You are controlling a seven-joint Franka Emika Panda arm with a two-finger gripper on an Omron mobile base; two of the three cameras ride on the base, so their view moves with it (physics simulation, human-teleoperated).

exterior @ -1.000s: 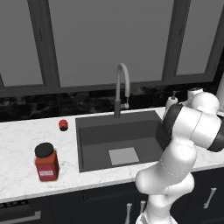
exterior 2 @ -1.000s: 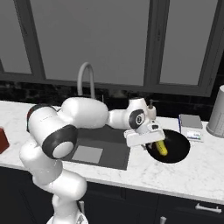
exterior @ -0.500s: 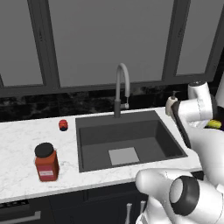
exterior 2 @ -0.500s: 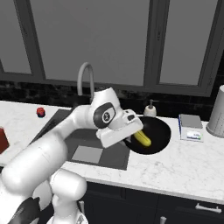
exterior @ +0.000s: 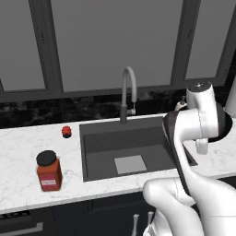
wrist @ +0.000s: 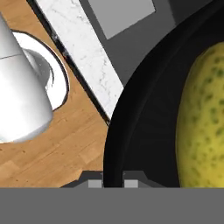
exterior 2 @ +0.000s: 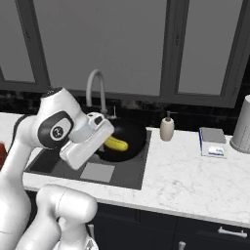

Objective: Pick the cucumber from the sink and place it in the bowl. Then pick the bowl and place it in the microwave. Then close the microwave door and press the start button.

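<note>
above the sink (exterior 2: 128,177), the gripper (wrist: 114,183) pinches the near rim of the black bowl (exterior 2: 131,141), holding it clear of the counter (exterior 2: 195,180), with the yellow-green cucumber (exterior 2: 116,143) lying inside. hand view: bowl (wrist: 144,144) and cucumber (wrist: 202,122) close up, wooden floor below. red jar (exterior: 49,171) and small red fruit (exterior: 67,132) stand left of the basin; faucet (exterior: 129,92) behind.

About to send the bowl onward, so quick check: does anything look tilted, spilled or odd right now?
No: the bowl is lifted and held roughly level over the sink, its rim pinched between the fingers. The cucumber lies inside it; nothing has spilled.
</note>
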